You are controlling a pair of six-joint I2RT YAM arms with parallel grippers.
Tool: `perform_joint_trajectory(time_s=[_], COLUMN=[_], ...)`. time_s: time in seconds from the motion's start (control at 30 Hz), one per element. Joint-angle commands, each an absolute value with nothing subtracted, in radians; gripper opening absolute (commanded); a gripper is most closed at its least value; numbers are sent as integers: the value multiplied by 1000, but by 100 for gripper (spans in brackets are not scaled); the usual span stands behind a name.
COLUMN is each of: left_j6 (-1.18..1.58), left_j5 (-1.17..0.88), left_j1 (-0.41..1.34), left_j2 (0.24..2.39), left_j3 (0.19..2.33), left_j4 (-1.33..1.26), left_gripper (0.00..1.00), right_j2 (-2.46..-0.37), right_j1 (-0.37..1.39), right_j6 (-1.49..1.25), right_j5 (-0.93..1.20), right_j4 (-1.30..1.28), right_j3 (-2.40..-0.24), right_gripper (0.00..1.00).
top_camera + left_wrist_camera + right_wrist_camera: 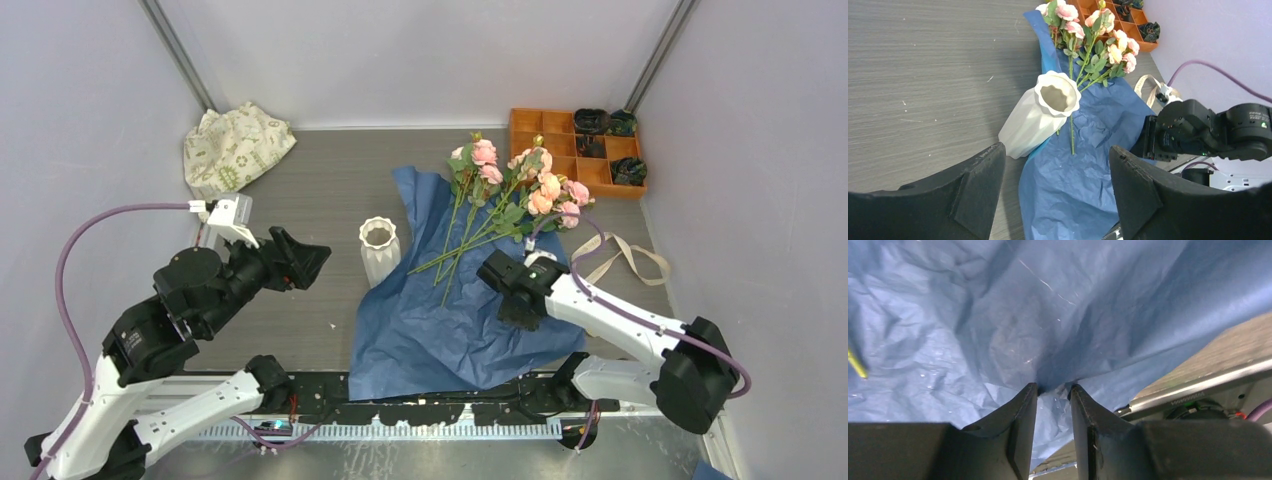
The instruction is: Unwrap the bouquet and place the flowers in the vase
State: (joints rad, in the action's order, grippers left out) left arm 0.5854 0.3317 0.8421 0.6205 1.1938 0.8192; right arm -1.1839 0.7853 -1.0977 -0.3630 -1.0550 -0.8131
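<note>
One vase (379, 250), white and ribbed, stood upright, its foot touching the left edge of a single sheet of blue wrapping paper (450, 335) that lay spread open to the vase's right and toward the arms. The flowers (510, 195) lay loose on that paper, right of the vase and farther back. Their pink and peach heads pointed away from the arms and their thin green stems ran down toward the vase. The blooms were bunched too tightly to count. One beige ribbon (625, 255) lay untied well to the vase's right, off the paper. One orange tray (560, 140) sat far right and behind the vase, with dark items in several compartments. One cream cloth (235, 148) lay crumpled behind and left of the vase.

The left gripper (1057, 150) hovered left of the vase, its jaws spread and grasping nothing. The right gripper (1054, 387), right of the vase, moved just above the paper, its jaws part open and holding nothing.

Lettering on the metal rail (1193, 401) was too small to read.
</note>
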Motion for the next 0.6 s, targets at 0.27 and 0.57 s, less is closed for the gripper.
perform_joint_trajectory(time_s=[0.27,0.57], left_j6=[559,489], left_j5=[359,467], left_j1=[838,838], left_j2=[611,716], left_j3=[1172,1288], left_j4=[761,777], left_gripper=[76,77], right_j2=[-1081,-1421], right_j1=[782,725], right_j6=[-1200,-870], right_j5=[-405,-520], right_j4=[-1083,-1076], right_j3=[-952,-1578], right_gripper=[33,62])
